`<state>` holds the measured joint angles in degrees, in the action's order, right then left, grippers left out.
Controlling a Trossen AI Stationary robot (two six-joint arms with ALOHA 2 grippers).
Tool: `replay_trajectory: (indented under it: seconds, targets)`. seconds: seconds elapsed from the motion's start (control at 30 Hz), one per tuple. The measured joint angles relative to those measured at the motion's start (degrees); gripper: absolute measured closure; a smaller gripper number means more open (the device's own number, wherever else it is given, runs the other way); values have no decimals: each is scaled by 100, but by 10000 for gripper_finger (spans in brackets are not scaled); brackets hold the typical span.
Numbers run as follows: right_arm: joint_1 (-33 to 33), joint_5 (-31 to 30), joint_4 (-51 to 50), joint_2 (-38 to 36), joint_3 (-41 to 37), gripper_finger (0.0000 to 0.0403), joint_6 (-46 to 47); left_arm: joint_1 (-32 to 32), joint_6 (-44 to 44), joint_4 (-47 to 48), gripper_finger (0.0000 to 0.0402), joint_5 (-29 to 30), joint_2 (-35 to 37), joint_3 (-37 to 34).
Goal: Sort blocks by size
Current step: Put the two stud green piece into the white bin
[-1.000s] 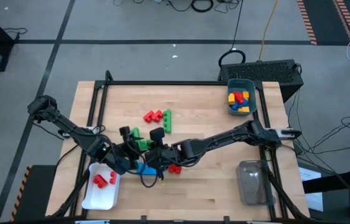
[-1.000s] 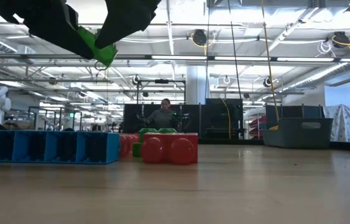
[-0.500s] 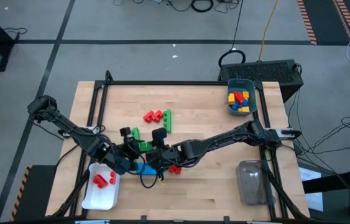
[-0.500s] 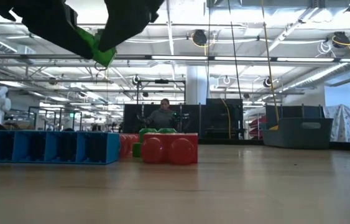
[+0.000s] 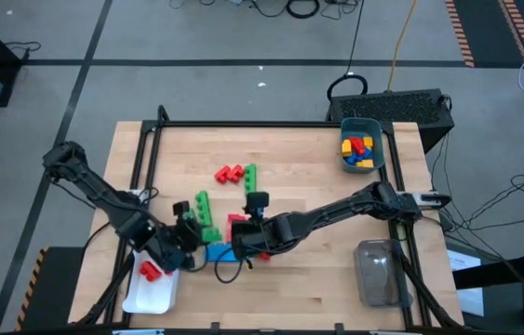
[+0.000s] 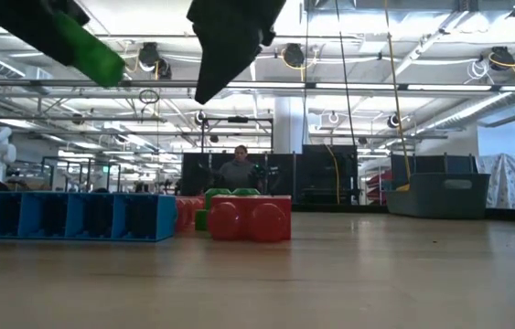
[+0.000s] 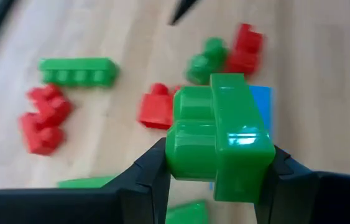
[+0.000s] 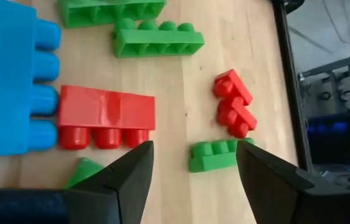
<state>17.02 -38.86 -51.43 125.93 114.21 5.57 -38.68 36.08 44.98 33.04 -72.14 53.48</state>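
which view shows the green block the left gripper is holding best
The left wrist view: the green block is large near the middle of the frame, clamped between the left gripper fingers. The low view shows it only at the top edge, the high view barely shows it, and the right wrist view misses it.

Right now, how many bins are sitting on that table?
3. Seen from above: a teal bin at the table's upper right corner, a white bin at the lower left edge, and a clear bin at the lower right. None looks hidden.
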Motion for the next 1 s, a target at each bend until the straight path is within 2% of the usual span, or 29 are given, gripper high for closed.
replay_trajectory:
  seconds: [0.07,0.23,0.47,0.73,1.0]
  targets:
    - [36,58,-12,0,0,189,137,-126,217,217,274,-192,0,97]
    - [54,723,9,0,-137,190,821,-488,988,1021,273,-903,0,268]
    - [61,780,171,4,-825,190,2033,-1045,1963,1662,273,-2027,0,400]
    - [219,843,391,11,-1561,190,2898,-1619,2814,2047,273,-2452,0,702]
    - [376,655,408,4,-1621,190,3325,-2099,3267,2497,273,-2888,-1,771]
